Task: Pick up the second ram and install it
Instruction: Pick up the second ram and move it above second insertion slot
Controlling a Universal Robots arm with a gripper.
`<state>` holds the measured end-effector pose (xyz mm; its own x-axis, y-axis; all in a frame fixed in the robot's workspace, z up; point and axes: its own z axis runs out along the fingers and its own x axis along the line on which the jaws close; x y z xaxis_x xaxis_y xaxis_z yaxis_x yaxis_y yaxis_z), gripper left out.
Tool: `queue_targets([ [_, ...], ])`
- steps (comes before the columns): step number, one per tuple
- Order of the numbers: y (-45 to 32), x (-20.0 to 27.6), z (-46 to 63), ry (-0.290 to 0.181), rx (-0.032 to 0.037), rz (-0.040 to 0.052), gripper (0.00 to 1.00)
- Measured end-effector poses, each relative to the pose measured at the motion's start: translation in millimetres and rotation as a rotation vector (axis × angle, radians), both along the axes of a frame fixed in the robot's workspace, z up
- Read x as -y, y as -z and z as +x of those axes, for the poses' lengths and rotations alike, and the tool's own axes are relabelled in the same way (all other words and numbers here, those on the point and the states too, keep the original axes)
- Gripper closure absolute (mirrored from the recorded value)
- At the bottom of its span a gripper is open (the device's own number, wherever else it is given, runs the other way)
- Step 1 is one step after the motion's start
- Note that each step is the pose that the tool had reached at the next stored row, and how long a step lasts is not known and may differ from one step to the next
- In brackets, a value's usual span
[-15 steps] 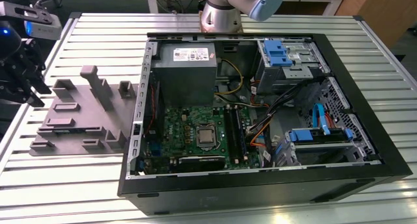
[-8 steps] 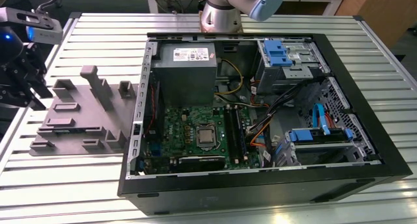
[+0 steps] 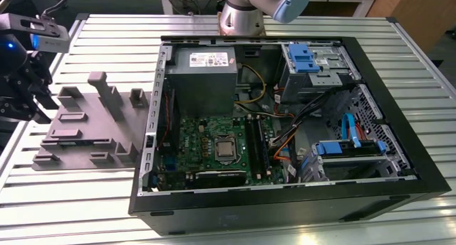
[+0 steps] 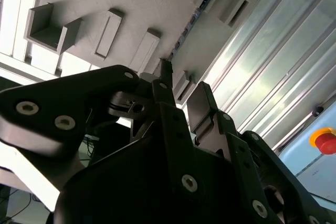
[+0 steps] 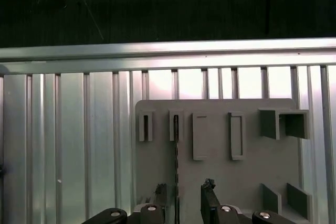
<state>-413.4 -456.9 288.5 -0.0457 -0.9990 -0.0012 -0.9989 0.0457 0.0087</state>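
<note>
The second ram (image 5: pixel 176 150) is a thin dark stick standing on edge in a slot of the grey fixture plate (image 5: pixel 252 182). In the second wrist view the second ram (image 4: pixel 191 24) shows as a dark line along the same plate. My gripper (image 5: pixel 186 195) hangs above the plate, open, its two fingertips (image 5: pixel 210 190) on either side of the stick's line and apart from it. Both fingers (image 4: pixel 202 100) are bare, and the gripper (image 4: pixel 184 85) holds nothing. At the exterior view's left the gripper (image 3: pixel 32 98) hovers over the fixture's (image 3: pixel 85 133) edge.
An open computer case (image 3: pixel 285 202) lies at the exterior view's right of the fixture, with a green motherboard (image 3: pixel 192 143), black memory sockets (image 3: pixel 255 143), a grey power supply (image 3: pixel 202 77) and blue drive brackets (image 3: pixel 303 58). All rest on a ribbed metal table (image 3: pixel 71 202). A red button (image 4: pixel 325 140) sits off the table.
</note>
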Motion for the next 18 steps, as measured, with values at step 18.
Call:
queue_targets([
  [18,8.4,2.7,0.0,0.0,-0.0001,0.0,0.61],
])
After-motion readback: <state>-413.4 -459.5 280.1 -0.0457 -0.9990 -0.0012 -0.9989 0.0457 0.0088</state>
